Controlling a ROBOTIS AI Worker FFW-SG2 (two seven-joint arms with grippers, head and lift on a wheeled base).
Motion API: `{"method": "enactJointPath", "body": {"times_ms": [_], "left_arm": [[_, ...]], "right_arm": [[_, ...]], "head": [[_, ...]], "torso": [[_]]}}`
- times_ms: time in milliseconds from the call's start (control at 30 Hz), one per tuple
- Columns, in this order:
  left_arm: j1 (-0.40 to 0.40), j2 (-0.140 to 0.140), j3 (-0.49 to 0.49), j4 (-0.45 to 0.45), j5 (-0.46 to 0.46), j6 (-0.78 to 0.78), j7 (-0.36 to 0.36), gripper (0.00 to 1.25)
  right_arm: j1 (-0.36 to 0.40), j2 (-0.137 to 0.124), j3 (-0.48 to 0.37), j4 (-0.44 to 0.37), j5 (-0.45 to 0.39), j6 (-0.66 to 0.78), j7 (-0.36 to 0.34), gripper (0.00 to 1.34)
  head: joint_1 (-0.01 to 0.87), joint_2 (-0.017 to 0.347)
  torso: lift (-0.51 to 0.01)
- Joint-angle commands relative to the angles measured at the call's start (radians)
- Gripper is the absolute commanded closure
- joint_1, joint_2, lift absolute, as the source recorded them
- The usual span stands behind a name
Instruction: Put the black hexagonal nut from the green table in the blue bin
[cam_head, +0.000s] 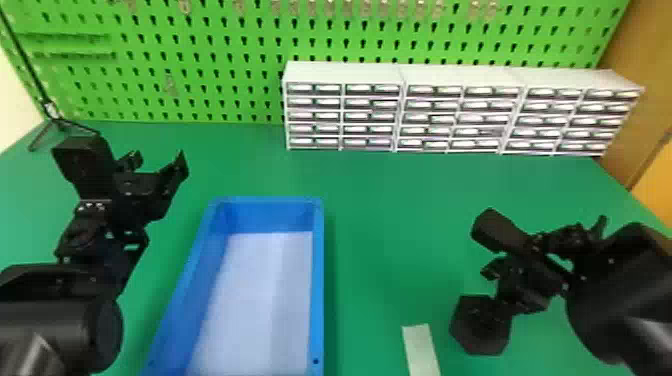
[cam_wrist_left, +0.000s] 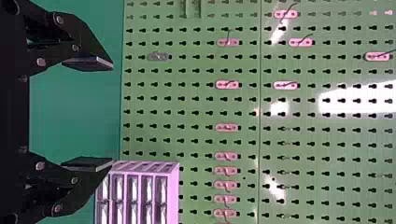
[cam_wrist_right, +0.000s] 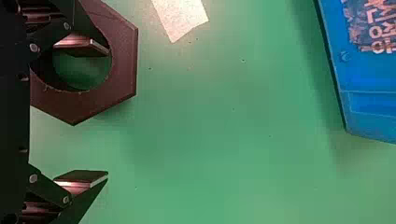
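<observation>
Closing the right gripper (cam_wrist_right: 106, 112), wide apart and empty like the left gripper (cam_wrist_left: 112, 114), could tip the black hexagonal nut (cam_wrist_right: 123, 70) if one finger (cam_wrist_right: 88, 45) sits, maybe, too high.

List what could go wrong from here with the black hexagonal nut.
The open black right pincer has one finger at the hole of the black hexagonal nut and the other outside it, so closing might grip one side and let it tilt. The blue plastic bin has raised walls, so a low carry could clip one.
</observation>
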Motion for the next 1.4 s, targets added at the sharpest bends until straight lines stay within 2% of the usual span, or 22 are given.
{"method": "enactJointPath", "body": {"times_ms": [0, 233, 300, 333, 467, 533, 567, 767, 1067, 1367], "left_arm": [[-0.001, 0.0, 0.002, 0.0, 0.0, -0.001, -0.001, 0.52], [-0.001, 0.0, 0.0, 0.0, 0.0, -0.002, -0.001, 0.52], [0.001, 0.0, 0.002, 0.0, 0.0, -0.002, -0.001, 0.52], [0.001, 0.0, 0.002, 0.0, 0.0, -0.002, 0.001, 0.52], [0.002, 0.0, 0.003, 0.0, 0.002, -0.002, 0.001, 0.52], [0.004, 0.0, 0.003, 0.0, 0.002, -0.004, -0.001, 0.52], [0.004, 0.0, 0.005, 0.0, 0.002, -0.004, -0.001, 0.52], [0.007, 0.0, 0.005, 0.0, 0.003, -0.004, 0.001, 0.52], [0.008, 0.0, 0.005, 0.0, 0.003, -0.004, -0.001, 0.52], [0.01, 0.0, 0.005, 0.0, 0.003, -0.004, 0.001, 0.52]], "right_arm": [[-0.003, 0.002, 0.007, 0.009, 0.005, -0.001, 0.0, 0.35], [-0.004, 0.0, 0.009, 0.012, 0.012, 0.002, 0.0, 0.39], [-0.003, 0.0, 0.01, 0.012, 0.012, 0.004, 0.0, 0.49], [-0.003, 0.0, 0.01, 0.012, 0.012, 0.007, 0.0, 0.58], [0.005, -0.001, 0.01, 0.012, 0.012, 0.013, 0.0, 0.74], [0.006, -0.003, 0.01, 0.012, 0.008, 0.018, 0.0, 0.88], [0.006, -0.004, 0.01, 0.012, 0.006, 0.018, 0.0, 0.91], [0.008, -0.014, 0.013, 0.012, -0.006, 0.029, 0.0, 0.99], [-0.004, -0.027, 0.029, 0.004, -0.006, 0.036, 0.002, 0.99], [-0.055, -0.066, 0.025, -0.025, -0.028, 0.071, 0.031, 0.99]], "head": [[0.686, 0.028], [0.686, 0.028], [0.686, 0.028], [0.686, 0.028], [0.686, 0.028], [0.686, 0.028], [0.686, 0.028], [0.686, 0.028], [0.686, 0.028], [0.686, 0.028]], "torso": [[-0.096], [-0.096], [-0.096], [-0.096], [-0.096], [-0.096], [-0.096], [-0.096], [-0.096], [-0.096]]}}
